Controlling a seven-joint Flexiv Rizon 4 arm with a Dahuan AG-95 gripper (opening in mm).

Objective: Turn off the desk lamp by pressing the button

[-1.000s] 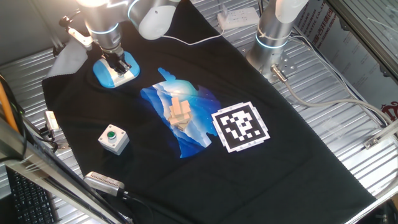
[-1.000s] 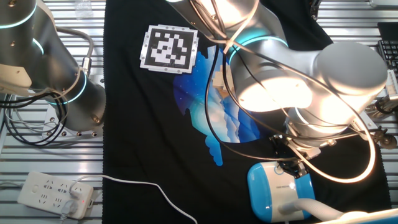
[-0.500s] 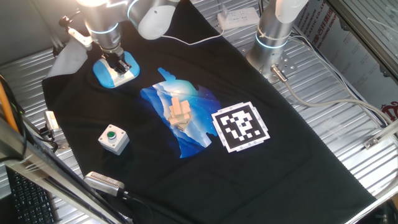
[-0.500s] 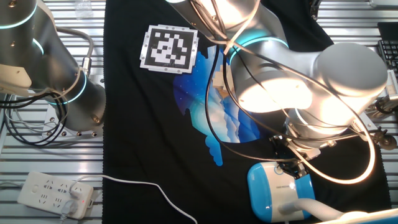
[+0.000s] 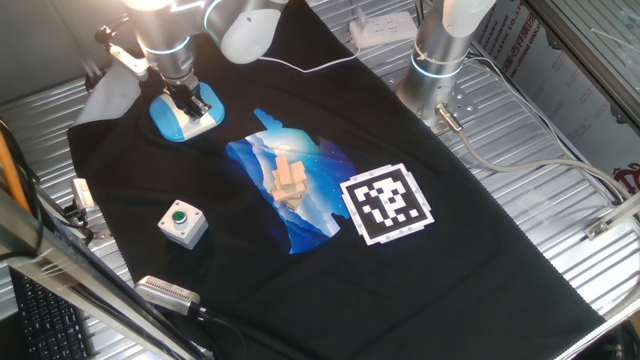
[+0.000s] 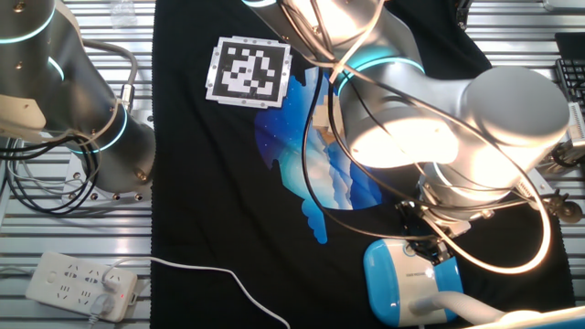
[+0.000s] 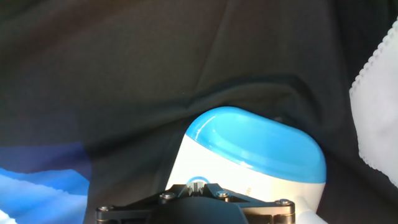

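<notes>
desk lamp [image 5: 185, 113] sits on the black cloth [image 5: 480, 250] at its far left corner in one fixed view, well apart from the blue print [image 5: 290, 185] at the cloth's middle. oval light-blue base, white top face. in the other fixed view the desk lamp [image 6: 402, 279] lies at the bottom edge, just past the lower tip of the blue print [image 6: 315, 164], with its slim white neck [image 6: 448, 306] running off toward the lower right.

gripper [image 5: 187, 100] stands straight down over the lamp, its tip on or right at the white top face; contact itself cannot be told. in the other fixed view the gripper [image 6: 431, 249] comes down at the lamp's upper right side, wrapped by black cables. fingertips are together over the white top face, so the claw is narrow.

hand view: desk lamp [image 7: 249, 158] fills the lower middle, blue rim on the far side, white face nearest the camera. a small round mark at the near edge of the white face, just above the hand housing, looks like the button [image 7: 197, 182]; too small to be sure.

relative to the lamp in one fixed view: grey box with green push-button [image 5: 182, 223] is well apart toward the near edge; a small wooden piece [image 5: 290, 180] rests on the blue print; the black-and-white marker tag [image 5: 388, 205] lies beyond the print, farthest from the lamp.
</notes>
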